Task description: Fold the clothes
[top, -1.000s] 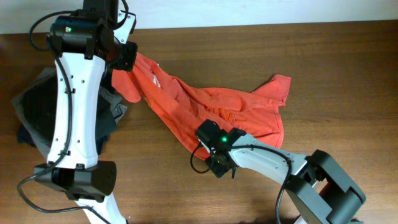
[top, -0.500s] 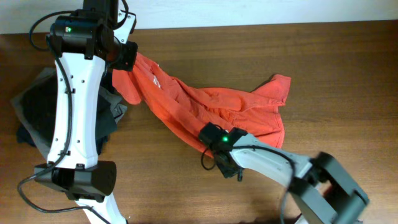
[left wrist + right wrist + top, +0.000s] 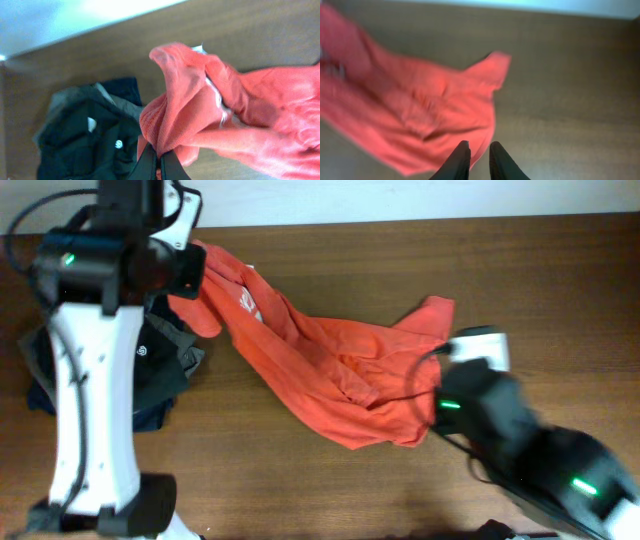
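Writing on the shirt: white print [image 3: 246,300] is showing on the red-orange shirt [image 3: 330,370] near its left end, but it is too small to read.
Tag: a small white tag [image 3: 199,48] is peeking out at the top of the bunched cloth. The left wrist and overhead views are showing it, and no words can be read.
Mark on the pile: a tiny white round mark [image 3: 118,145] is sitting on the dark clothes [image 3: 95,135]. I cannot read it.
Where the shirt is: its left end is held up above the brown desk [image 3: 540,280] by the left claw, and it is stretching from the far left corner down to the middle.
Left claw [image 3: 159,160]: it is squeezing tight on a bunch of the shirt's left end, just beside the dark clothes.
Right claw [image 3: 479,150]: its two black fingers are standing close with a thin gap, right at the shirt's edge. No cloth is pinched.
Only from above: the shirt's whole long shape is showing, and the right arm [image 3: 540,460] is looking blurry.
Feel and shape: the shirt is looking soft and wrinkly, the desk smooth and woody, the dark clothes lumpy.
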Available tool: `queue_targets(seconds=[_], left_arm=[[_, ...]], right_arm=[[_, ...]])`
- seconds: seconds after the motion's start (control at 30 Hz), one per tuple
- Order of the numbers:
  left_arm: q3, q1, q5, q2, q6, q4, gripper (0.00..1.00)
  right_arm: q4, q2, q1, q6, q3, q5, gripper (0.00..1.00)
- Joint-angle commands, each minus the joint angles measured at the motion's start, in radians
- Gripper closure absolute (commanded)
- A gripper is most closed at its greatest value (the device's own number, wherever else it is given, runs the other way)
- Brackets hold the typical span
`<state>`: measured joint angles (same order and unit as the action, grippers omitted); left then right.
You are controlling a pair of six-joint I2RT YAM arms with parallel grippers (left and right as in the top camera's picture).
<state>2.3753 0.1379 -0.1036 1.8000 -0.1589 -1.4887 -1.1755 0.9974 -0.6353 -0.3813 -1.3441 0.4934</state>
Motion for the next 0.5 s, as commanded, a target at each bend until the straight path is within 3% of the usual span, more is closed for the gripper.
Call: queue_targets(seconds=[0.0, 0.23, 0.47], left_arm=[[0.019, -0.003, 0.014, -0.067, 0.016, 0.019, 1.0], [0.015, -0.003, 0.047, -0.053, 0.016, 0.018, 0.99], [0.015, -0.003, 0.047, -0.051, 0.016, 0.025, 0.99]], right_arm=[[-0.013, -0.014, 0.06, 0.091, -0.024, -0.12, 0.76], [0.014, 0.221, 0.039, 0.172, 0.123, -0.437, 0.66], [0.186, 0.612, -0.096, 0.328, 0.187, -0.517, 0.59]])
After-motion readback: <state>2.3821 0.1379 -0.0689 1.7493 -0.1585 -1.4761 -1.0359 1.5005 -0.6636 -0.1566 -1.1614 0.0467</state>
